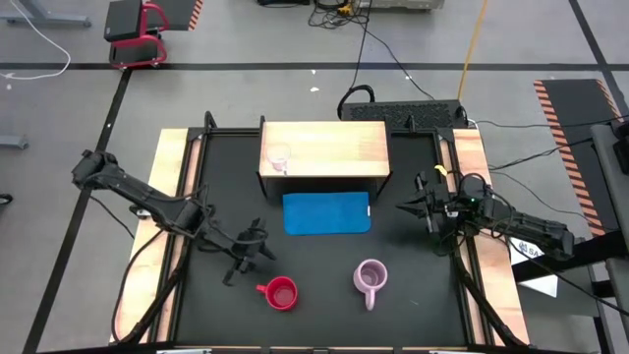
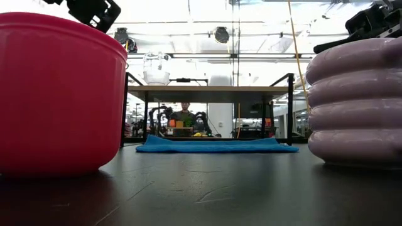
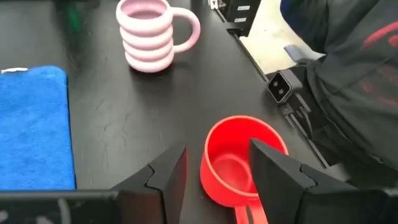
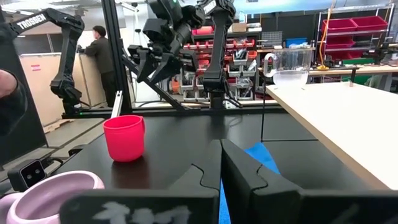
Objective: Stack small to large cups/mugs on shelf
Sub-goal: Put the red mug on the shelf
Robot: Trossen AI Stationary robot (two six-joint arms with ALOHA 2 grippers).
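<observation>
The red mug (image 1: 281, 293) stands upright on the black table near its front edge, handle toward the left. The ribbed lilac mug (image 1: 371, 278) stands to its right. A small clear glass cup (image 1: 279, 159) sits on the left part of the wooden shelf (image 1: 334, 147). My left gripper (image 3: 217, 147) hangs open, slanting down over the red mug (image 3: 239, 158); the right wrist view shows it (image 4: 165, 59) well above that mug (image 4: 124, 138). My right gripper (image 4: 221, 146) waits shut at the table's right side (image 1: 418, 206), pointing level.
A flat blue mat (image 1: 327, 213) lies on the table in front of the shelf. Light wooden strips (image 1: 175, 157) run along the table's left and right sides. A small camera block (image 3: 283, 87) sits at the near edge. A person (image 4: 99, 46) stands in the room beyond.
</observation>
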